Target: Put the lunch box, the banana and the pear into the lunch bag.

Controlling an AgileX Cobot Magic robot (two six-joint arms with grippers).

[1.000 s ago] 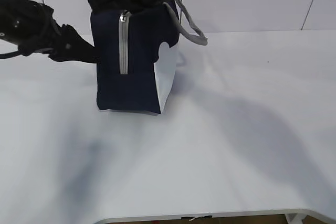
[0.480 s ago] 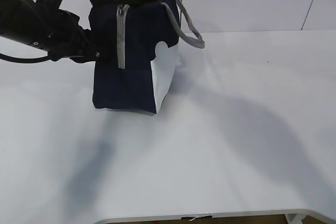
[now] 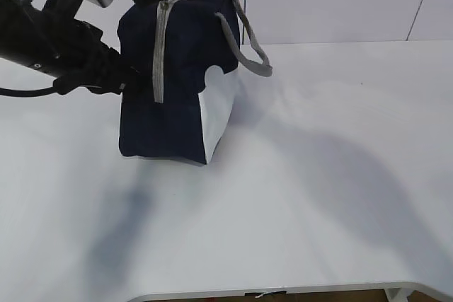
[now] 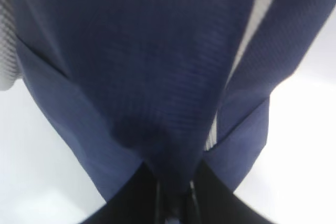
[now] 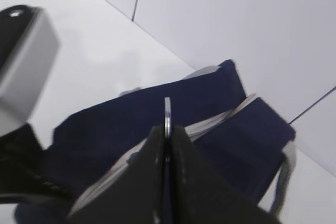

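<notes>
Lunch bag (image 3: 177,83) shifted left, navy, zipped

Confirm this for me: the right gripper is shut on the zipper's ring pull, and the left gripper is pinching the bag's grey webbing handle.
One part is wrong. The left gripper is pinching the navy fabric of the lunch bag's end wall, not the grey webbing handle, which hangs free on the other side; the left wrist view shows it. The right gripper is indeed shut on the ring pull.
</notes>
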